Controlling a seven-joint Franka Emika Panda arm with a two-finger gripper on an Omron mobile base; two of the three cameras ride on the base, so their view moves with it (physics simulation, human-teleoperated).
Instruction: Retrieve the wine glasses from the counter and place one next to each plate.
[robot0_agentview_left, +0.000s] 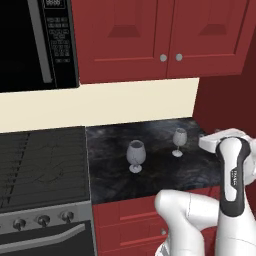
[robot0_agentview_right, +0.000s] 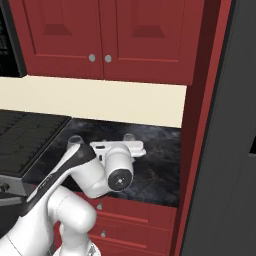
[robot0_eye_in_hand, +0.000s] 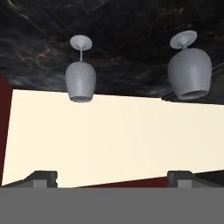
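On the black marbled bench (robot0_agentview_left: 150, 165), between the stove (robot0_agentview_left: 42, 165) at 9 o'clock and the dark red side wall at 3 o'clock, both wine glasses stand upright and well apart. The larger glass (robot0_agentview_left: 135, 155) sits toward 8 o'clock of the smaller glass (robot0_agentview_left: 179, 142). My gripper (robot0_eye_in_hand: 112, 177) hangs released, jaws spread wide, holding nothing and not yet touching either glass. Through my hand camera the scene is rolled over, so the glasses hang foot-up; I could easily mistake sides and steer at the wrong one. Their bowls are rounded and the feet small, so I judge that a sideways nudge from one finger tip (robot0_eye_in_hand: 43, 178) could topple a glass. No plates are in sight.
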